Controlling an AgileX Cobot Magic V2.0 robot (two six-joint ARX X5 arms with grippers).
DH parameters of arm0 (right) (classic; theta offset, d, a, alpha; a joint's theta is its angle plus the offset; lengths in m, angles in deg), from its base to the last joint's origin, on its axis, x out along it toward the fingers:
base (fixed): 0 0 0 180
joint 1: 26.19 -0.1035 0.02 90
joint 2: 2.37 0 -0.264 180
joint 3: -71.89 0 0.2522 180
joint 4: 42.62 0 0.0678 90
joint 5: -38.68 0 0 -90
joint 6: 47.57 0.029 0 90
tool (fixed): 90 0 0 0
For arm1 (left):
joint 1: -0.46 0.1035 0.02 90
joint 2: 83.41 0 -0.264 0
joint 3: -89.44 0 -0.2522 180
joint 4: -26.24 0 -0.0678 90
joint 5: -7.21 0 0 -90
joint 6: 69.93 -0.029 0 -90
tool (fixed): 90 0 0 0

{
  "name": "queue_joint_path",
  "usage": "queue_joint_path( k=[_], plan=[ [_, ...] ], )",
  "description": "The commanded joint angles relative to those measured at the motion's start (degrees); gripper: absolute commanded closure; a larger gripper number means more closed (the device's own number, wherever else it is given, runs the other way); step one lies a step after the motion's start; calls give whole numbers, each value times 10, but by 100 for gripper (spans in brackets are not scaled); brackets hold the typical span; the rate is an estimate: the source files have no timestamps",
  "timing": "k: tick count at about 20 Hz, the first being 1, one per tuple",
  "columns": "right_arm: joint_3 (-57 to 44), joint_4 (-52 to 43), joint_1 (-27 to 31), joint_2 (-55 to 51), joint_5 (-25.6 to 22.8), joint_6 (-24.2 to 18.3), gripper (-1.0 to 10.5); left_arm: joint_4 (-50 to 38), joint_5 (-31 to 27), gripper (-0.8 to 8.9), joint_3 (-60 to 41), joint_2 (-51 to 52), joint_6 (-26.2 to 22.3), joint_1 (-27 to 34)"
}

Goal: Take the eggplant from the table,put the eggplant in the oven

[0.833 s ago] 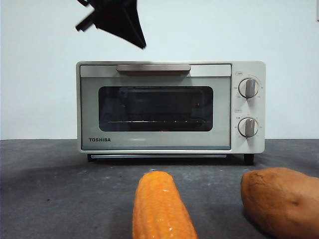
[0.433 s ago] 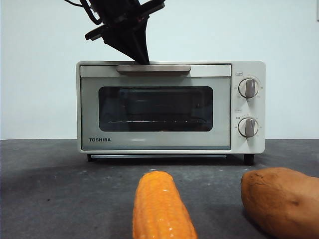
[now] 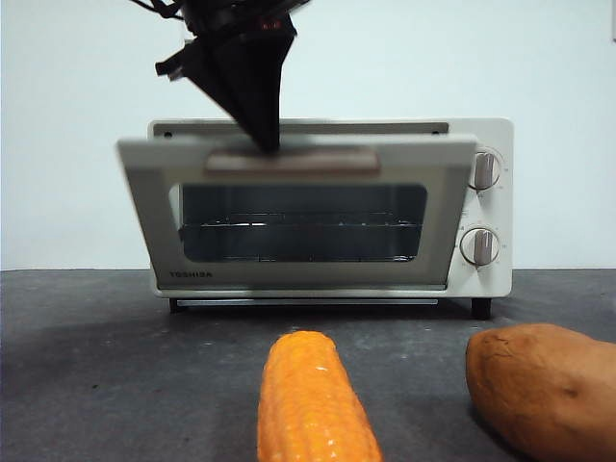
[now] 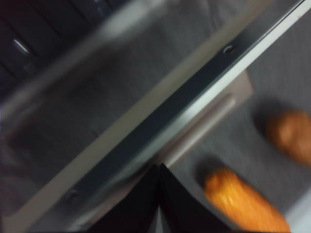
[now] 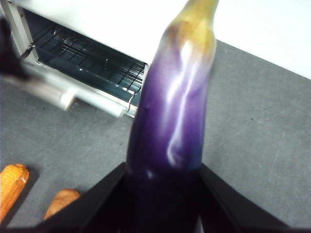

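The cream TOSHIBA oven [image 3: 493, 281] stands at the back of the dark grey table [image 3: 96, 366]. Its glass door [image 3: 289, 275] is tilted partly open, and the wire rack [image 5: 87, 58] shows inside. My left gripper [image 3: 265, 144] comes down from above with its jaws shut, its tip at the beige handle [image 3: 289, 161]; in the left wrist view the tip of this gripper [image 4: 159, 167] lies against the door's top edge. My right gripper [image 5: 163, 170] is shut on the glossy purple eggplant [image 5: 172, 126], held high over the table with the yellowish stem pointing away. The front view shows neither.
An orange corn cob [image 3: 313, 404] lies in front of the oven at the near edge. A brown sweet potato [image 3: 544, 385] sits to its right. Both also appear small in the right wrist view: corn cob [image 5: 10, 187], sweet potato [image 5: 60, 201].
The left gripper came down onto the oven's handle, and the door swung from closed to partly open, tilting forward. Corn and sweet potato stayed put.
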Motion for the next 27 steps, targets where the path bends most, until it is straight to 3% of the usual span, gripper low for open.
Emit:
queue_joint_path(
  k=[1,11,21,24,27],
  plan=[
    [8,42,-8,5,-4,10,812,31,-1,807,27,-12,-20,-21],
    [7,42,-10,11,63,8,812,45,-2,807,42,-10,-24,-55],
    [7,41,-10,97,107,0,812,-13,-24,807,-6,43,-5,4],
    [7,18,-10,147,106,-40,812,-51,-23,807,-64,83,-2,33],
    [7,-68,-10,200,106,-119,812,-113,-23,808,-151,142,7,70]
  ],
)
